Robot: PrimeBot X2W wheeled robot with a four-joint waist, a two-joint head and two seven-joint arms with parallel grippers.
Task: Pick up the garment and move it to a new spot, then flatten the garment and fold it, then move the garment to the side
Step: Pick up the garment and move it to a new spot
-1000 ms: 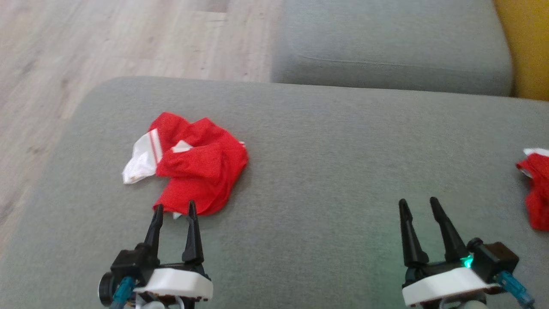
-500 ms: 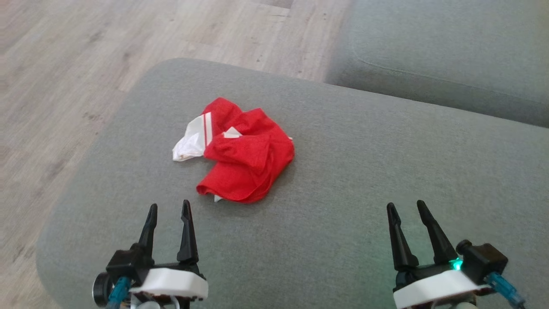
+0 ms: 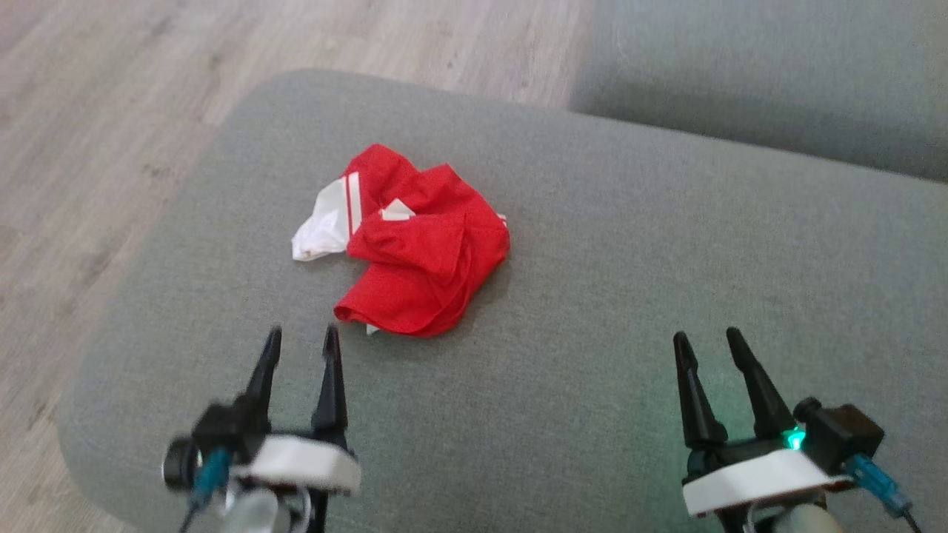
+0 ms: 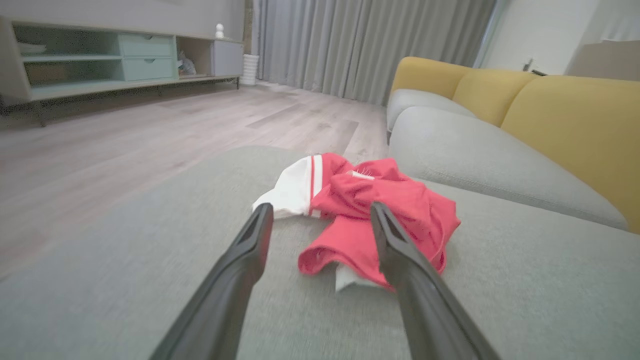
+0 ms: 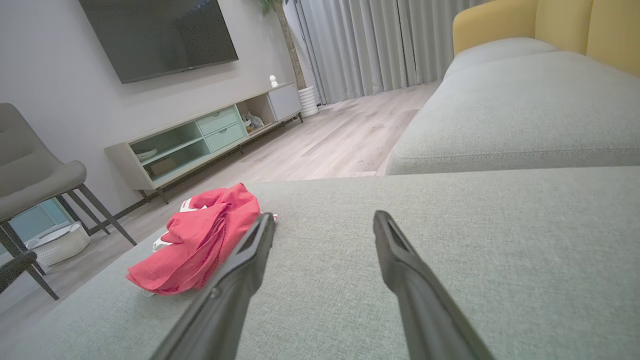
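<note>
A crumpled red garment [image 3: 418,252] with a white striped sleeve lies on the grey sofa cushion [image 3: 629,244], toward its left end. My left gripper [image 3: 302,340] hovers open just short of the garment's near edge, nothing between its fingers. In the left wrist view the garment [image 4: 380,210] sits right ahead of the spread fingers [image 4: 250,245]. My right gripper [image 3: 709,340] stands open and empty over bare cushion far to the right. The right wrist view has the garment [image 5: 200,240] off to the left of that gripper [image 5: 324,220].
Wooden floor [image 3: 111,111] drops off beyond the cushion's left and far edges. A second grey cushion [image 3: 763,74] adjoins at the back right. The yellow sofa back [image 4: 565,115], a TV cabinet [image 5: 200,140] and a chair [image 5: 35,185] stand in the room.
The head camera has turned, shifting the whole picture right and up. The left gripper looks blurred, moving about level toward the garment. The garment lies as before; both grippers stay open.
</note>
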